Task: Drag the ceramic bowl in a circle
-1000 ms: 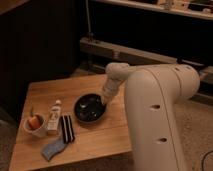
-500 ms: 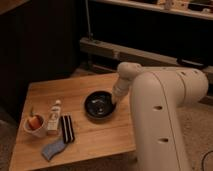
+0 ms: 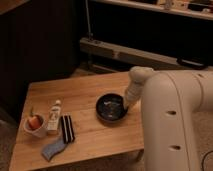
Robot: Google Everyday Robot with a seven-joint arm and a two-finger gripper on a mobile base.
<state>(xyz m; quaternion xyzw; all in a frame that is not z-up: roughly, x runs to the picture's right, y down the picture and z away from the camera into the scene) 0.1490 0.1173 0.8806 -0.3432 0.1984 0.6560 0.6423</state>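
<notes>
gripper (image 3: 127,106) at bowl (image 3: 111,108) rim, 3 o'clock side; finger state cannot tell. circle drag apparently underway, completion unclear.

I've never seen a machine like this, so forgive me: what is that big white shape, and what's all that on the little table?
The white shape is a robot's arm, seen from one camera looking down past it. Its gripper, the grasping end, reaches down to the right rim of the ceramic bowl, the wide black dish on the wooden table. At the table's left stand a small cup with orange contents and a white tube; beside them lie a dark striped block and a blue cloth.
</notes>
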